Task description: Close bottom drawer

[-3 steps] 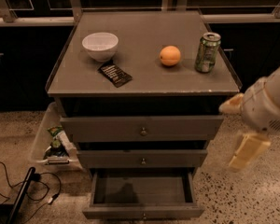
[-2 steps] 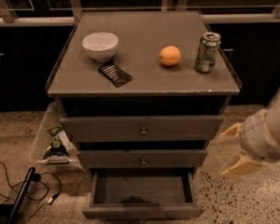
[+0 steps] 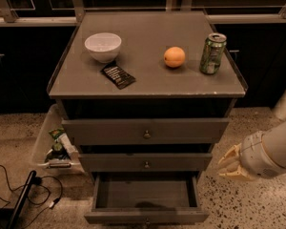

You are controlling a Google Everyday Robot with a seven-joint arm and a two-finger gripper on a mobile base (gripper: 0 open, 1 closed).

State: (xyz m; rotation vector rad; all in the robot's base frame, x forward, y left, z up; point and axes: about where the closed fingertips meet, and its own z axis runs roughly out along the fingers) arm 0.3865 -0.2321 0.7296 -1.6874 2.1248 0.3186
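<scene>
The bottom drawer (image 3: 145, 216) is the lowest of three grey drawers and stands pulled out, its shallow box empty. Its slim front panel is at the frame's bottom edge, and its knob is just at that edge. The middle drawer (image 3: 145, 162) and the top drawer (image 3: 145, 130) are pushed in, each with a small round knob. My gripper (image 3: 227, 163) is at the right, beside the cabinet at about middle-drawer height. Its cream fingers point left toward the cabinet's right side, slightly spread, holding nothing.
On the cabinet top (image 3: 148, 75) are a white bowl (image 3: 103, 46), a dark snack packet (image 3: 117, 75), an orange (image 3: 174, 57) and a green can (image 3: 212, 53). A clear bin with items (image 3: 52, 144) sits on the floor at left, with cables (image 3: 19, 194) near it.
My gripper has dropped lower and turned its fingers toward the cabinet's right side. The drawers and the things on top have not moved.
</scene>
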